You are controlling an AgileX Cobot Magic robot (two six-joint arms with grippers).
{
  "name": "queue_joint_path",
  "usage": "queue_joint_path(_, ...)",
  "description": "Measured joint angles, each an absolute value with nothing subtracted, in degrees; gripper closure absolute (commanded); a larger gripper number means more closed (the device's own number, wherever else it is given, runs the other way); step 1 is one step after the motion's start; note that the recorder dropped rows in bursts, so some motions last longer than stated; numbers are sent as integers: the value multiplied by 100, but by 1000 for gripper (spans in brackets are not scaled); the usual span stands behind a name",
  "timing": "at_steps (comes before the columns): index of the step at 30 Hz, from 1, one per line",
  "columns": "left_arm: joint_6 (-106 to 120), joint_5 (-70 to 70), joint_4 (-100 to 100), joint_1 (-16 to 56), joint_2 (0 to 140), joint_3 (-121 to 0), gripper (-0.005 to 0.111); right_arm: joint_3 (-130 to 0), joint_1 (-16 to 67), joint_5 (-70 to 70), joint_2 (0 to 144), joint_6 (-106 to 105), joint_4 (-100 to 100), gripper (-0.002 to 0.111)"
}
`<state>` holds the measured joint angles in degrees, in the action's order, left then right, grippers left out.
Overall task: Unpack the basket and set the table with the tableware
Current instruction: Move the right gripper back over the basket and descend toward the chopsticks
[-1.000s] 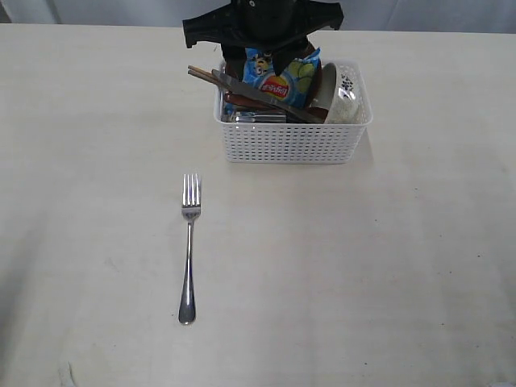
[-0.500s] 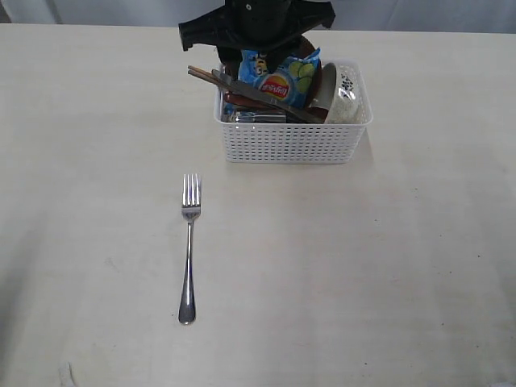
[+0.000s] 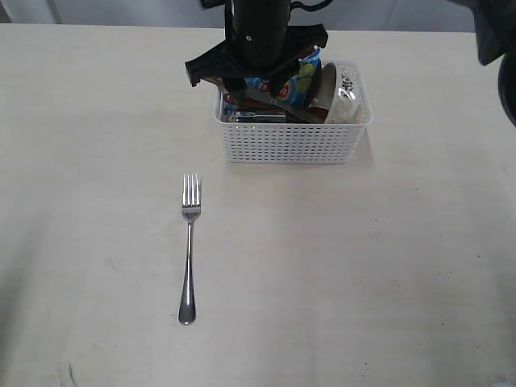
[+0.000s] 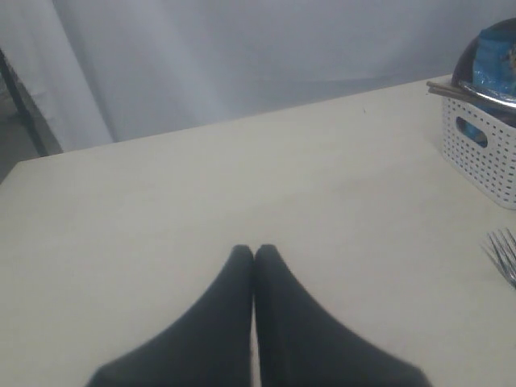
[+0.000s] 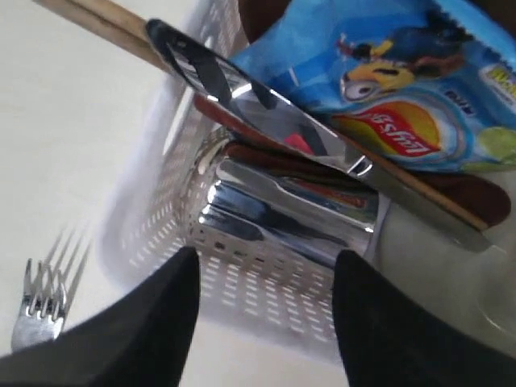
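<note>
Cup (image 5: pixel 290 214), knife (image 5: pixel 266 113), chips bag (image 5: pixel 403 105) in basket (image 3: pixel 292 143)

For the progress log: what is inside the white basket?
Visible in the basket: knife, chopsticks, steel cup, blue chips bag, white bowl. The bag and the right end effector above cover the rest; the basket's bottom cannot be seen.
</note>
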<state>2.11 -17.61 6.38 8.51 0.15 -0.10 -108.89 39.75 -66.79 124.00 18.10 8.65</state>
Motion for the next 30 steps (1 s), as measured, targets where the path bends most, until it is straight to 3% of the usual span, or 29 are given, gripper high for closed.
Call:
queue_joint_path(15, 211, -1761, 638, 851, 15, -10, 107, -10889, 3975, -6258, 12515, 1623, 880, 59)
queue_joint_path(27, 211, -1761, 638, 851, 15, -10, 107, -10940, 3975, -6101, 12982, 1396, 2019, 60)
queue_joint_path(30, 211, -1761, 638, 851, 15, -10, 107, -10951, 3975, -6015, 13086, 1299, 2151, 80)
